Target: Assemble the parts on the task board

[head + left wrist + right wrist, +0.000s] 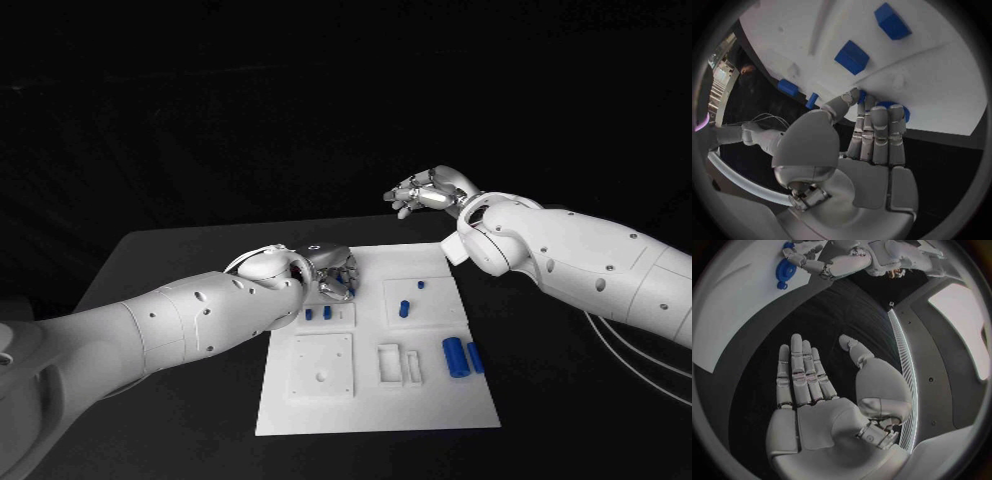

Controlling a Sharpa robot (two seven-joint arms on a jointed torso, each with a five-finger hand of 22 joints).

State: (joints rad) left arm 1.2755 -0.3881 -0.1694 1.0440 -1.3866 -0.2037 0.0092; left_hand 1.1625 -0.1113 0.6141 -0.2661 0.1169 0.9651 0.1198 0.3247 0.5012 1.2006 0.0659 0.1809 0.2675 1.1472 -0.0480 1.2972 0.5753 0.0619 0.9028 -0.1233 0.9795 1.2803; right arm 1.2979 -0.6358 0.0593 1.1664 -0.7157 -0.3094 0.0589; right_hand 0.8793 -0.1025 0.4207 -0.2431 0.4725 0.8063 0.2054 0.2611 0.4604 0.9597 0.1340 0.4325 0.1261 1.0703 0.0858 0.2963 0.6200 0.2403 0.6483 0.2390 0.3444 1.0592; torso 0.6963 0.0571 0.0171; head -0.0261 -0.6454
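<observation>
The white task board (pixel 378 400) lies in the middle of the black table. My left hand (pixel 329 270) is low over the board's far left corner. Its fingers (pixel 879 125) lie over a blue round part (pixel 897 108) and the thumb touches that part's side, as the hand closes on it. The same blue round part (pixel 786 270) appears at the board's edge between those fingers. My right hand (pixel 430 192) hangs raised beyond the board's far edge, part open, with nothing in it.
Two small blue parts (pixel 319 313) stand close to my left hand, two more (pixel 413 298) in the board's far right block, and two blue cylinders (pixel 462 357) lie near the right edge. Blue blocks (pixel 851 56) sit past the fingertips. White recessed plates (pixel 320 365) are at the board's near left.
</observation>
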